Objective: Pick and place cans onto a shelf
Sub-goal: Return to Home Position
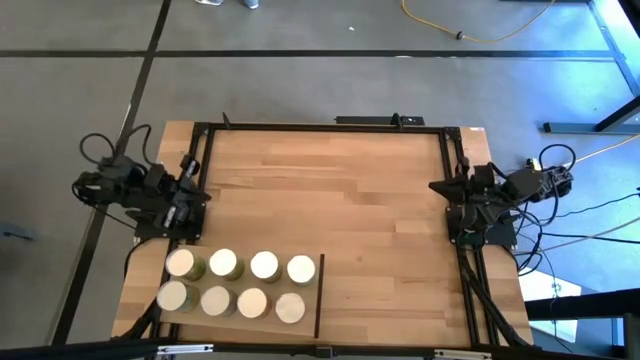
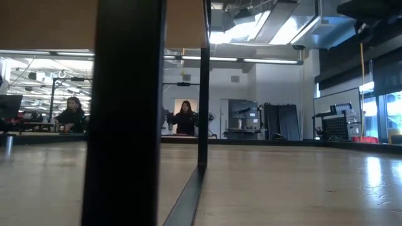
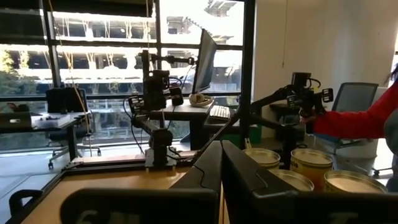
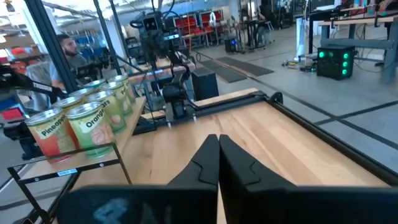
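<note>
Since all eight cans are standing on shelf, left claw, pinched closed, is sitting nearer; right claw, likewise closed, well apart.

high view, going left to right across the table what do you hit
left arm → eight cans in two rows of four → shelf divider → bare tabletop → right arm
</note>
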Robot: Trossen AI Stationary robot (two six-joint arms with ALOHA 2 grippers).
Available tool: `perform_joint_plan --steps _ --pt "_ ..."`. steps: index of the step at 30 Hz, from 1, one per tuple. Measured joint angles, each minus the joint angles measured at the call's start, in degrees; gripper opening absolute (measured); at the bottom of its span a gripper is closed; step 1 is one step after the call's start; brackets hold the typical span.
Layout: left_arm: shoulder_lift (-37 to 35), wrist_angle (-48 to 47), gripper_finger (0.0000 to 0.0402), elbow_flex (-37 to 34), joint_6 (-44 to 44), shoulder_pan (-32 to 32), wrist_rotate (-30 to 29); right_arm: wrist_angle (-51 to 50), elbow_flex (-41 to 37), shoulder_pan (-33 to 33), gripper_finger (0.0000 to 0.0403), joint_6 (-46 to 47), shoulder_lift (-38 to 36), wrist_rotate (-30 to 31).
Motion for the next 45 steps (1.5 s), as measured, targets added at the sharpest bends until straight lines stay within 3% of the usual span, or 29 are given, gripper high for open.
perform_joint_plan --steps 11,21,29,37,45 --pt "0.0 1.7 0.0 -3.2 0.1 0.0 0.0 4.7 -6.3 0.0 0.0 -0.2 -4.6 -1.1" --pt "0.0 7.3 0.0 -10.3 1.8 0.0 0.5 17.8 -16.4 0.0 0.0 -2.2 -4.6 -4.7" --pt "0.0 12.6 0.0 -17.9 1.6 0.0 1.7 22.2 -23.5 0.0 0.0 -1.9 -4.6 -7.6" --pt "0.0 17.8 0.0 -23.3 1.3 0.0 4.8 23.6 -26.0 0.0 0.0 -2.9 -4.3 -10.7" --pt "0.0 21.1 0.0 -28.6 1.6 0.0 4.0 23.5 -26.1 0.0 0.0 -8.1 -4.1 -12.0"
